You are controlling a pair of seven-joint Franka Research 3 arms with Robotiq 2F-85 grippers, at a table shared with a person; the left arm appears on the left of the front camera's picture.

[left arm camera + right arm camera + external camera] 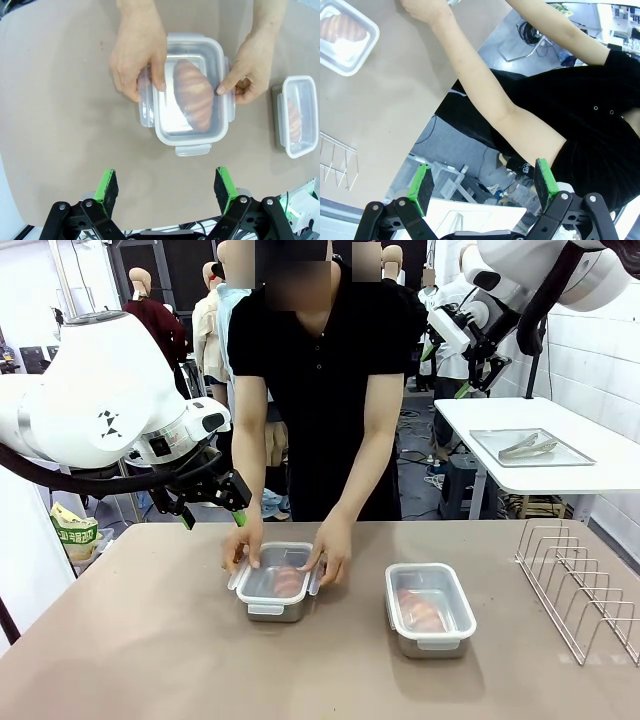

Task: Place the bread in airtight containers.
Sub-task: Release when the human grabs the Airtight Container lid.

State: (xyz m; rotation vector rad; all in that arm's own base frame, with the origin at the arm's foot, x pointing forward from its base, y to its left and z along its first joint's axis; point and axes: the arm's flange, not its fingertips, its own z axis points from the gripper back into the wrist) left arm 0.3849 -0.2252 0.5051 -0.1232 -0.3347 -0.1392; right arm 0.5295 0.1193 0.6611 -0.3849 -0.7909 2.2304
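Steel tins sit on the brown table (120,640), both lidded with clear plastic: one container (276,592) at the centre of the front view, the other container (429,609) to its right, apart from it. Each holds a golden-brown roll; the roll (195,94) in the central tin shows plainly through the lid in the left wrist view, lying at a slant, and the second roll (421,611) is seen as a reddish shape through the other lid. A person in a black top stands at the far side, one hand (243,542) on the left edge of the central tin's lid and the other hand (332,549) on its right edge, fingers pressing the side flaps. The left gripper (212,502) hangs in the air at the middle left of the front view, above the table and left of the person's arm, its green-padded fingers spread apart and holding nothing. The right gripper (479,368) is raised at the upper right, well above the table; in its own wrist view its fingers (420,182) stand wide apart and empty. A wire rack (580,585) stands at the right edge of the table, and a flat tray (532,448) with tongs (527,447) lies on a white table behind.
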